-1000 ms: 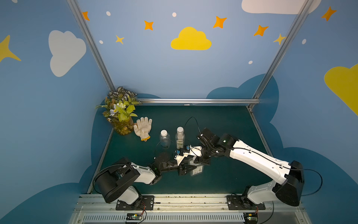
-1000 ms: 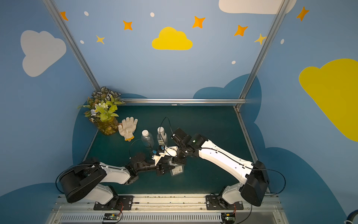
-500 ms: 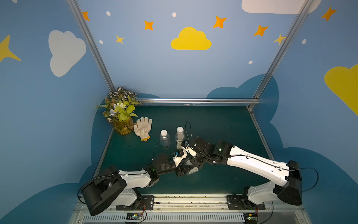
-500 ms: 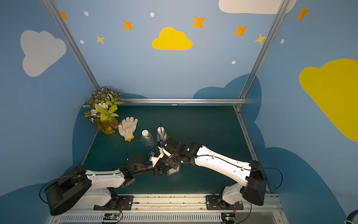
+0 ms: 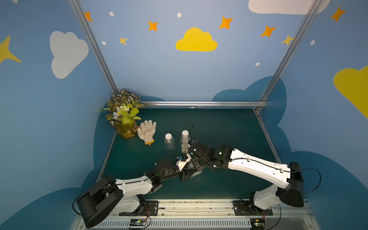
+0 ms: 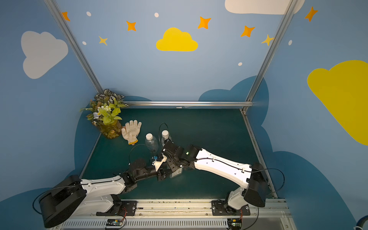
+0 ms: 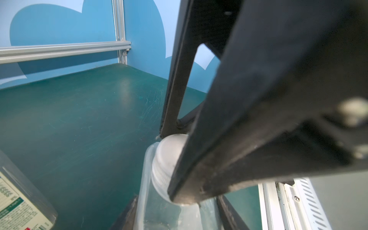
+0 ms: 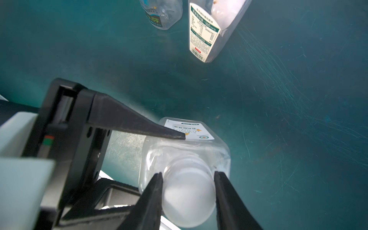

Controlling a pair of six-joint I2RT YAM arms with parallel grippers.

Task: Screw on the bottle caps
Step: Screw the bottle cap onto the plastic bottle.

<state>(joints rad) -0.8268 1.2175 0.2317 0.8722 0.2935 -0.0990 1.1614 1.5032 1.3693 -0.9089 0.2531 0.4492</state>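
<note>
Clamping flat-sided bottle (image 8: pixel 185 151) on green counter (image 8: pixel 278 99) with left gripper (image 7: pixel 177 217); pinching its white cap (image 8: pixel 188 199) with right gripper (image 8: pixel 188 175).

Two high top views over whole table (image 5: pixel 229 129); wrist views close, sharing one bottle (image 8: pixel 185 148) and cap (image 8: pixel 188 199).

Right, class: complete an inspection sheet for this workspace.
Surface: dark green scratched tabletop.
Job's things: round clear plastic bottle and slim labelled clear plastic bottle stand capped; flat-sided labelled clear plastic bottle wears a round white plastic cap.
Clutter: white knitted glove, potted leafy plant.
End effectors: left end effector holds the flat-sided bottle; right end effector closed on its cap.
Cables: black cable loop by the left wrist.
Surroundings: blue walls with cloud decals, aluminium frame rail.
</note>
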